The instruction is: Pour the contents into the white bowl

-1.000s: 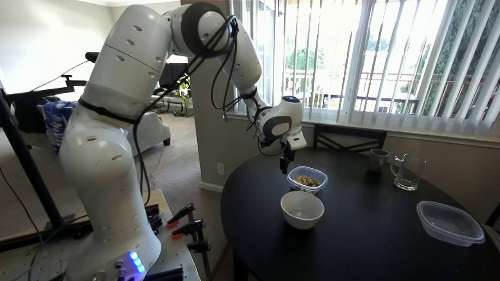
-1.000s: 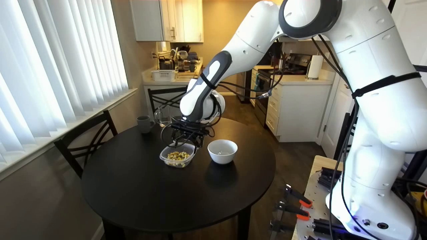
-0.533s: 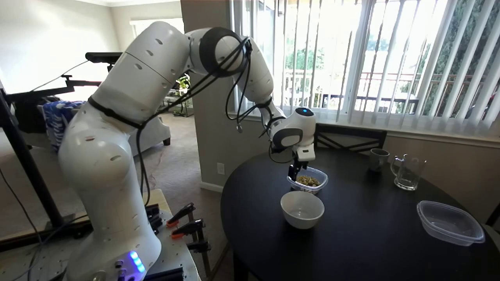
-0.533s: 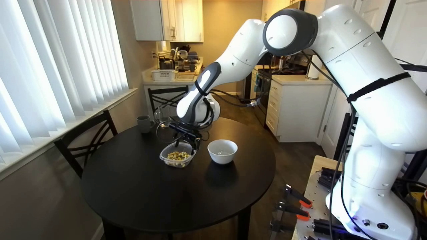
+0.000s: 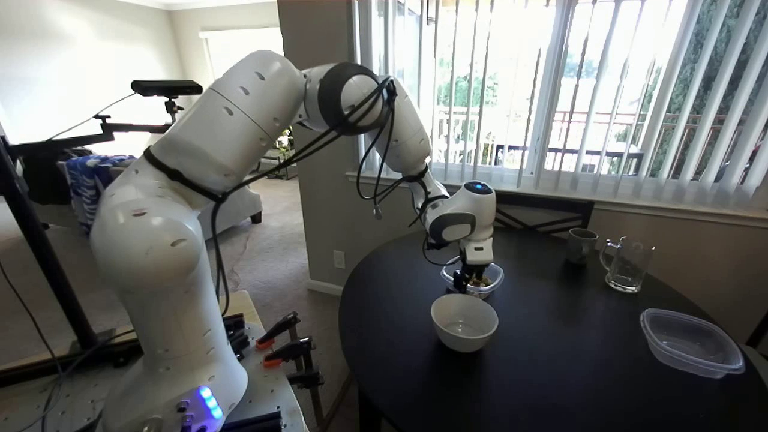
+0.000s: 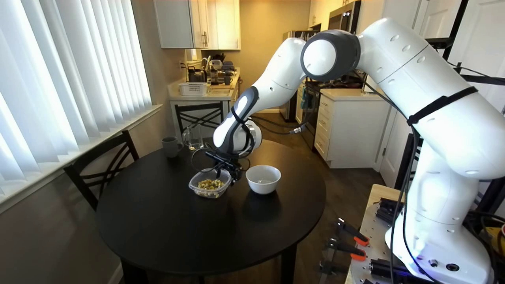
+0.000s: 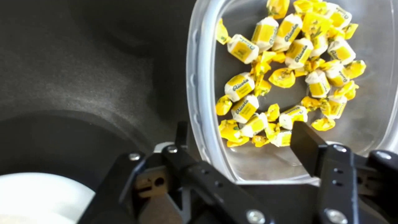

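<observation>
The contents are yellow-and-white wrapped candies [image 7: 298,56], lying in a clear squarish plastic container [image 7: 199,77] on the table. In both exterior views the candies [image 5: 482,282] [image 6: 210,184] and the container [image 5: 497,277] [image 6: 194,186] stand beside the white bowl [image 5: 464,324] [image 6: 263,179]. The bowl's rim also shows in the wrist view [image 7: 40,196] at the lower left. My gripper [image 7: 241,140] is open, one finger outside the container's wall and one over its inside. It shows in both exterior views [image 5: 468,279] [image 6: 226,176] at the container's bowl side. No grip on the wall shows.
The round black table [image 5: 540,378] carries a grey mug [image 5: 581,246], a glass mug [image 5: 627,264] and a larger clear tub [image 5: 690,345]. Chairs [image 5: 537,211] [image 6: 110,161] stand at the table's edge. The white bowl is close to my gripper.
The arm has come down and forward, bringing my gripper from above the container to its rim on the bowl side. The container, candies and bowl have not moved.
</observation>
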Robot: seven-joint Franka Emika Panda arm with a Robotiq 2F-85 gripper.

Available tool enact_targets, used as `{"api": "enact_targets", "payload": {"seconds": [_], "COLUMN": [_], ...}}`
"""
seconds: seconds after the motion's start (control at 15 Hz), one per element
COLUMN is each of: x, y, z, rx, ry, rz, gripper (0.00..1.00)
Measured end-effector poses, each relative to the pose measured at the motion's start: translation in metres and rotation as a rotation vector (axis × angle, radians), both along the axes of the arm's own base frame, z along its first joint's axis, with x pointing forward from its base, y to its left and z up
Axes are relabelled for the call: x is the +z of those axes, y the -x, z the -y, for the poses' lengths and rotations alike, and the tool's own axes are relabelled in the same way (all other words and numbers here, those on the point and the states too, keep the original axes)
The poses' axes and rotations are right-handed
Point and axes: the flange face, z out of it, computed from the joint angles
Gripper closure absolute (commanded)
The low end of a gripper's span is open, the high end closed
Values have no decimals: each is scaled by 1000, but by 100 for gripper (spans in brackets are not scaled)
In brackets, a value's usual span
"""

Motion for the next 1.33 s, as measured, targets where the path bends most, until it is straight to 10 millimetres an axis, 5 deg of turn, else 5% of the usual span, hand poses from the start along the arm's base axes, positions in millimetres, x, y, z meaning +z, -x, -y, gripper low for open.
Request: {"api": "enact_targets", "payload": {"seconds": [0.47,0.6,1.07,1.33], "x": [14,14,21,69], "y": [-14,-14,-16,-25], "z": [-5,-6,-17,-42], "rx": [8,11,38,121], "ry": [0,0,14,83], "rz": [37,37,46,104], "gripper": [93,99,97,96]}}
